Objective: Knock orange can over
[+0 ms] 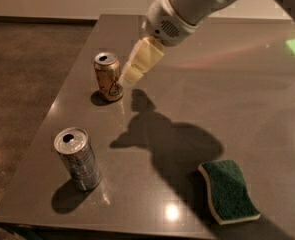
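Bare indoor room with grey table point(247, 99), dark floor point(22, 69); gripper point(130, 75) beside orange can point(108, 78).

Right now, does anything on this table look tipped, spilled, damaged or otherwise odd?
Nothing stands out. The orange can and the silver can both stand upright on the table, the green sponge lies flat near the front edge, and no spill shows. The gripper hangs close beside the orange can's top.
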Robot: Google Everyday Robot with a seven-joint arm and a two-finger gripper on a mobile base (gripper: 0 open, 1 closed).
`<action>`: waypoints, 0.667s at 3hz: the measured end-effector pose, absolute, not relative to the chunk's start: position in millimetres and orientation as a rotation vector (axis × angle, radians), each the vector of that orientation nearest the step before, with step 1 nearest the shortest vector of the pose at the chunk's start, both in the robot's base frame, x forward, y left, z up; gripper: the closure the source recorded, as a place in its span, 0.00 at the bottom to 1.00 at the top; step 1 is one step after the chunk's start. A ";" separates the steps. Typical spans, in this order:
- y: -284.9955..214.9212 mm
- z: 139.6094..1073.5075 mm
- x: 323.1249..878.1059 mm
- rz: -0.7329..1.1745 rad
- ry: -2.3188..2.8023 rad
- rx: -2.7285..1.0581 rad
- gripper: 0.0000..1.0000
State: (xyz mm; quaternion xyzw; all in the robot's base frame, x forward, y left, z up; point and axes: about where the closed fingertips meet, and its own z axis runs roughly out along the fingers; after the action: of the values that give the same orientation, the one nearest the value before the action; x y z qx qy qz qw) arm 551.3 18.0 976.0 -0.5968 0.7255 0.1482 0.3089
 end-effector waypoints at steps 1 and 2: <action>48.8 959.4 566.7 0.435 1.975 -1.543 0.00; 75.2 944.9 576.0 0.470 2.004 -1.517 0.00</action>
State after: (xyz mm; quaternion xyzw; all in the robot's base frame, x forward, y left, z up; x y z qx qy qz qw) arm 576.0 75.2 944.9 -0.5680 0.7506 0.1760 0.2881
